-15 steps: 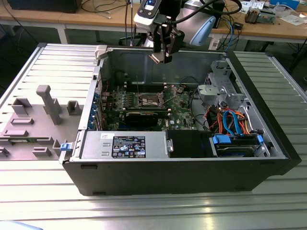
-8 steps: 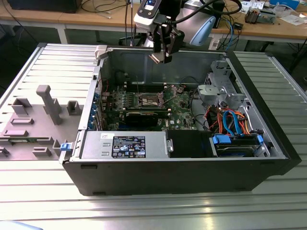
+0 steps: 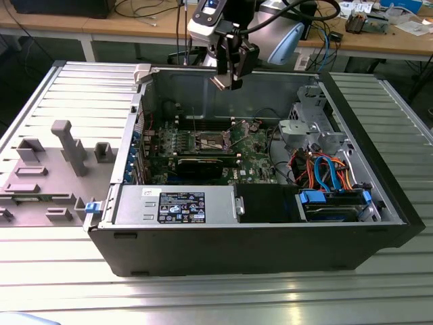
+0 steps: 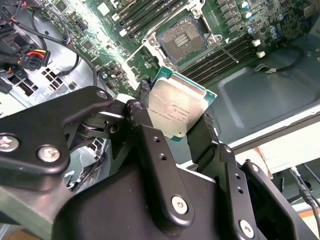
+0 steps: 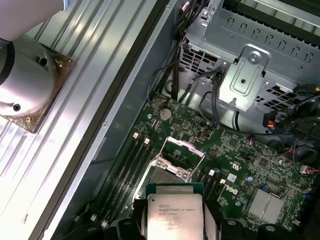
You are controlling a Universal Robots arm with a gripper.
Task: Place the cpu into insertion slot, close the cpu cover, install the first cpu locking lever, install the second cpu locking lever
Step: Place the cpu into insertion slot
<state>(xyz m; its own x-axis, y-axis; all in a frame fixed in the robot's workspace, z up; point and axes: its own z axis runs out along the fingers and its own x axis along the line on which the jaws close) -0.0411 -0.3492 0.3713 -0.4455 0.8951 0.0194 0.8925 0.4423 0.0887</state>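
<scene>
- My hand (image 3: 229,80) hangs in the upper middle of the exterior view, above the open computer case (image 3: 270,244).
- It is clenched on the cpu (image 4: 179,111), fingers (image 4: 205,136) on two opposite edges, silver top showing.
- The slot (image 5: 167,179) lies bare on the green board (image 3: 257,159) below, well apart from the cpu, its cover (image 5: 180,154) raised.

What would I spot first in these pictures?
A shiny square cpu pinched between the black fingers, hanging above the green board. Below it waits the open insertion slot, its cpu cover flipped up. All sits inside a big open computer case on a metal table.
</scene>
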